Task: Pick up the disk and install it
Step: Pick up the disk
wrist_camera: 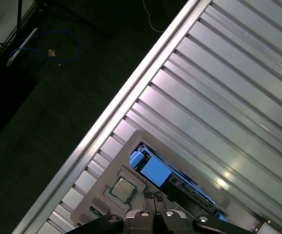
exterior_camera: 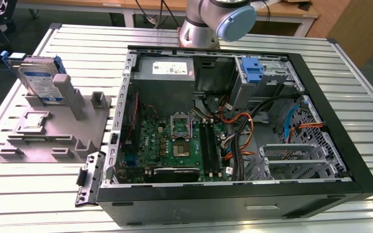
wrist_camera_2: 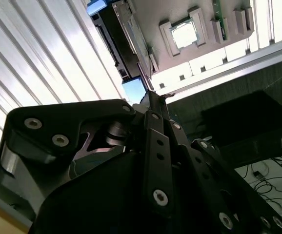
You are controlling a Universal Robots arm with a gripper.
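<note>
Silver metal with blue side rails, the disk [exterior_camera: 41, 80] parked upright in a slot of the grey holder [exterior_camera: 63, 141], at the exterior view's left on the slatted surface [exterior_camera: 44, 199]. Beside the open computer case [exterior_camera: 342, 145], but well outside it. Flat on the same holder, near the foot of the disk, a small square chip [exterior_camera: 34, 121]. Inside the case, a green board [exterior_camera: 173, 141], loose cables [exterior_camera: 238, 131], and a blue bracket [exterior_camera: 254, 73] in the corner by the arm [exterior_camera: 219, 19].

Seen in both wrist views: tool [wrist_camera: 153, 196] poised above the holder, clear of the disk [wrist_camera: 155, 173], touching nothing. Fingers drawn together tip to tip, nothing pinched between them. Same closed look at the tool [wrist_camera_2: 150, 95] in the second wrist view, with the disk [wrist_camera_2: 121, 39] and chip [wrist_camera_2: 185, 34] beyond it.

Judged as barely begun. No grasp on the disk, no lift out of the slot, nothing carried toward the case. At most, arm stationed over the holder. Left: the whole of it, pickup and install alike.
</note>
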